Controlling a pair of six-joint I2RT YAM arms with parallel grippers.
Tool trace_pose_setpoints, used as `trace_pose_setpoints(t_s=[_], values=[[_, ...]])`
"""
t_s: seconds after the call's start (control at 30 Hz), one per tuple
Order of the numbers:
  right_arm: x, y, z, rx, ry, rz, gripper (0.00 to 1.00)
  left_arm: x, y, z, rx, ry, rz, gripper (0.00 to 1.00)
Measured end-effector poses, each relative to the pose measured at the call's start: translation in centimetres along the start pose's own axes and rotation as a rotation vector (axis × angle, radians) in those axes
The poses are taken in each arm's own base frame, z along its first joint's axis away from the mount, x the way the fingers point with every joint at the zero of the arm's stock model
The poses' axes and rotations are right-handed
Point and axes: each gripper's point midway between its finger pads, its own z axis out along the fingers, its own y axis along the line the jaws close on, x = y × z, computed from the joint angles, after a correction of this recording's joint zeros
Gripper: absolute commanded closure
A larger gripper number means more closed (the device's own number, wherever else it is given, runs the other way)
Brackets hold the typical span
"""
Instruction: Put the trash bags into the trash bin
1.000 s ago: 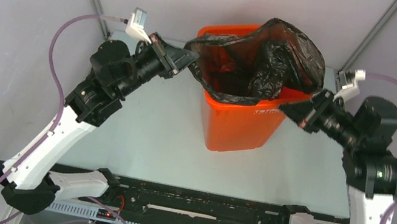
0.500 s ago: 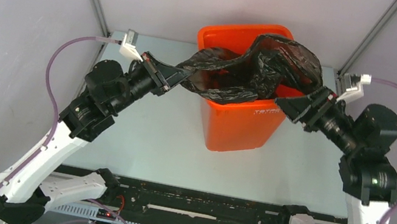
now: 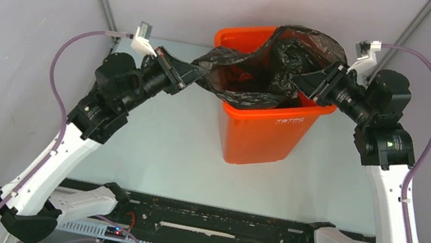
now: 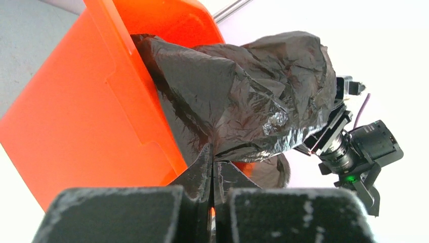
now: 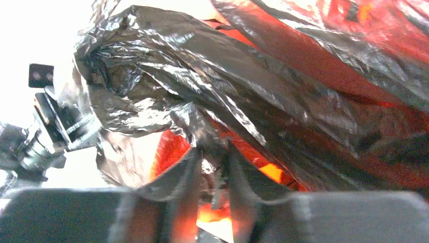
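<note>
The orange trash bin (image 3: pixel 260 136) stands upright at the back middle of the table. A black trash bag (image 3: pixel 277 59) is stretched over its mouth, part of it hanging inside. My left gripper (image 3: pixel 193 76) is shut on the bag's left edge, just left of the bin's rim. My right gripper (image 3: pixel 300 80) is closing on the bag's right part, above the bin's right rim. In the left wrist view the jaws (image 4: pixel 212 162) pinch the bag (image 4: pixel 243 101) beside the bin's wall (image 4: pixel 86 116). In the right wrist view the jaws (image 5: pixel 212 162) are closing on crinkled bag (image 5: pixel 212 86).
Grey walls close in the table on both sides and at the back. The bin sits close to the back wall. A black rail (image 3: pixel 216 218) runs along the near edge between the arm bases.
My right gripper has risen and moved back and left, over the bin's right rim. My left gripper has pulled the bag's left edge slightly outward. The bag is drawn flatter across the bin.
</note>
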Motion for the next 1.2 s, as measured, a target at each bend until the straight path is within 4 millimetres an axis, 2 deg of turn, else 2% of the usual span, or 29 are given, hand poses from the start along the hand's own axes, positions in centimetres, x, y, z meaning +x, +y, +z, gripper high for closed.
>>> trace_pose_setpoints(t_s=[0.07,0.1,0.27,0.4,0.53,0.63,0.67,0.77,0.83,1.03,1.13,1.2], values=[[-0.3,0.6,-0.2,-0.013,-0.002,-0.003,0.95,-0.8,-0.1,-0.2,0.003,-0.015,0.003,1.0],[-0.2,0.8,-0.4,-0.018,0.0,0.0,1.0,-1.1,0.1,-0.2,0.001,-0.022,0.007,1.0],[0.8,0.9,-2.7,0.003,0.04,0.078,1.0,-2.6,1.5,-0.2,-0.036,-0.05,0.012,1.0],[2.8,2.4,-5.9,-0.021,0.073,0.152,1.0,-3.3,3.3,0.2,-0.079,-0.05,0.013,0.98],[7.4,3.0,-8.6,-0.076,0.112,0.255,1.0,-2.9,5.0,1.4,-0.115,-0.012,-0.004,0.77],[10.3,2.9,-9.5,-0.097,0.141,0.351,1.0,-2.4,5.2,1.7,-0.116,0.014,-0.02,0.57],[10.6,3.0,-9.5,-0.1,0.149,0.368,1.0,-2.4,4.9,1.6,-0.109,0.012,-0.025,0.5],[10.9,3.3,-9.6,-0.095,0.141,0.398,1.0,-2.8,3.7,0.5,-0.073,-0.013,-0.048,0.22],[10.8,3.5,-9.8,-0.092,0.123,0.399,1.0,-2.6,2.7,-0.8,-0.04,-0.028,-0.07,0.1],[10.4,3.9,-10.6,-0.099,0.077,0.389,1.0,1.3,-1.0,-4.7,0.065,0.008,-0.15,0.06],[10.5,3.9,-10.5,-0.096,0.078,0.39,1.0,3.1,-2.0,-5.7,0.076,0.034,-0.207,0.04],[10.5,4.0,-10.5,-0.098,0.081,0.391,1.0,3.8,-2.5,-5.7,0.078,0.042,-0.232,0.09]])
